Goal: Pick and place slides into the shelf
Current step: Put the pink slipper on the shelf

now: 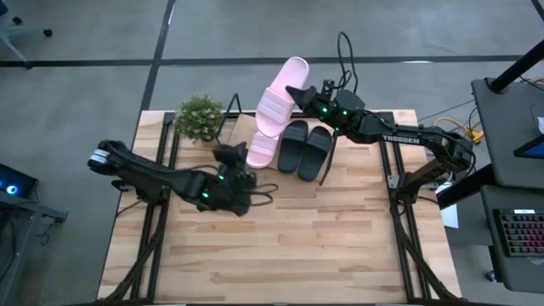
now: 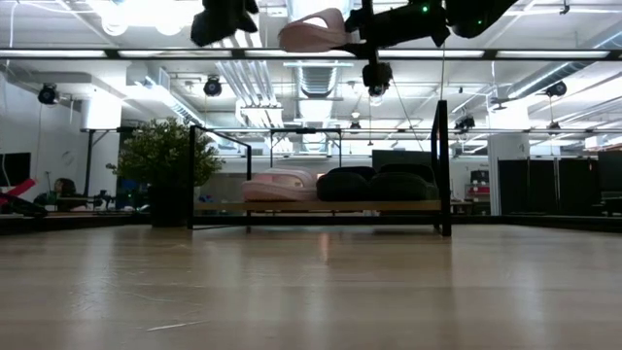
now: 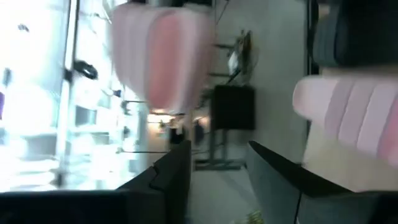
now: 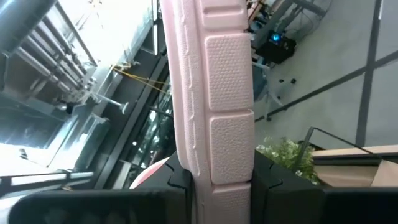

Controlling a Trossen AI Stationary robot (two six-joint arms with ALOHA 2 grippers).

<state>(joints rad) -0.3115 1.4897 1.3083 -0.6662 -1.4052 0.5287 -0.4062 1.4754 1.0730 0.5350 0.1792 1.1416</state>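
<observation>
Overhead, the right gripper (image 1: 299, 92) is clamped on a pale pink slide (image 1: 281, 100) and holds it in the air above the shelf (image 1: 327, 166), the sandal tilted over the far end of the rack. On the shelf board lie a second pink slide (image 1: 261, 150) and, just beside it, the black pair (image 1: 305, 148). The left gripper (image 1: 229, 158) hangs high above the shelf's front, close to the resting pink slide and beside a small potted plant (image 1: 200, 117); its fingers stand partly apart with nothing between them. From table height, the lifted pink slide (image 2: 313, 31) hangs high above the shelf (image 2: 442, 165), where the other pink sandal (image 2: 280, 185) and the black pair (image 2: 374, 184) lie side by side on the board. The left wrist view shows its two dark fingers (image 3: 171, 174) separated and empty, with the shelved pink slide (image 3: 354, 112) ahead. The right wrist view shows the ribbed pink sole (image 4: 214, 93) pinched edge-on between its own fingers (image 4: 273, 180).
</observation>
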